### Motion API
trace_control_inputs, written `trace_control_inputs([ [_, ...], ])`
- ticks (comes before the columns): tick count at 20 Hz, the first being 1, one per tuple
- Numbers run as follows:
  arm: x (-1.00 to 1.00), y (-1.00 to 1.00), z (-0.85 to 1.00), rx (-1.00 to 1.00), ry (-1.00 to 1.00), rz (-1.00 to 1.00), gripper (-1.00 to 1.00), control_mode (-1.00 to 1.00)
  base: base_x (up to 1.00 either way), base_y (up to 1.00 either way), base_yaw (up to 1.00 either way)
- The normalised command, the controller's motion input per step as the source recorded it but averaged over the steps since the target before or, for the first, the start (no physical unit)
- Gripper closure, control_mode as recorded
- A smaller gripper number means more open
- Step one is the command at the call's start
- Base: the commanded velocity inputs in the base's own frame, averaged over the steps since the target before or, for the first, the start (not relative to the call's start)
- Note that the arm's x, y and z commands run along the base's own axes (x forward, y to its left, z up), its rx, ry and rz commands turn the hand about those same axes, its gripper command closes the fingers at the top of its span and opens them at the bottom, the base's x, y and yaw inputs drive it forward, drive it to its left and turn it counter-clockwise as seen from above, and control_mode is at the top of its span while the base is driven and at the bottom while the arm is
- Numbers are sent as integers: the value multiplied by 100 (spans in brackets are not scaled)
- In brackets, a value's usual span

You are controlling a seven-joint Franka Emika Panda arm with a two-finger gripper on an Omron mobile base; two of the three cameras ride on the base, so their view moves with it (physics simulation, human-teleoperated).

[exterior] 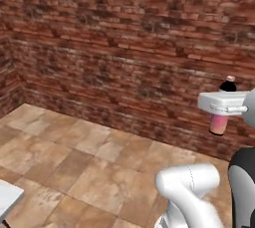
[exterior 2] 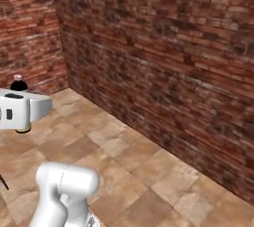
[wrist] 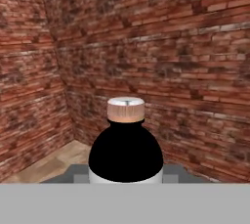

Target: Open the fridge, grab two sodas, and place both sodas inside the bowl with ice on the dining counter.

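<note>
In the left base view the gripper (exterior: 222, 108) sits at the right edge, held high above the floor, its white body crossing in front of a soda (exterior: 219, 122). The bottle stands upright in the grip: its dark neck and small cap rise above the hand, and its pink lower part hangs below it. The jaws are pinched on the bottle's middle. Behind it runs a brick wall (exterior: 124, 62), meeting a second wall at the far left corner. The tiled floor (exterior: 74, 152) lies open from that corner across to the arm. A pale grey corner of some surface (exterior: 7, 197) pokes in at the lower left edge; what it belongs to cannot be told.

In the right base view the gripper (exterior 2: 20, 112) is at the left edge, the soda (exterior 2: 19, 85) showing as a dark neck above it and a tan-pink bottom below. The brick wall (exterior 2: 163, 72) runs diagonally toward the lower right, and bare floor (exterior 2: 149, 171) spreads between it and the arm.

In the hand view the soda (wrist: 125, 145) stands close at bottom centre, dark shoulder and pale cap upright, with the wall corner (wrist: 58, 71) well beyond it.
</note>
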Motion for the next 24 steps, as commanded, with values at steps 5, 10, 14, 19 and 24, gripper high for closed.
trace_control_inputs([
  [5, 0, 0, 0, 0, 0, 0, 100, 100, 93, 0, 45],
  [10, 0, 0, 0, 0, 0, 0, 100, 100, 91, 0, 46],
  [14, 0, 0, 0, 0, 0, 0, 100, 100, 87, 0, 47],
  [19, 0, 0, 0, 0, 0, 0, 100, 100, 84, -3, 48],
  [24, 0, 0, 0, 0, 0, 0, 100, 100, 96, -21, 42],
])
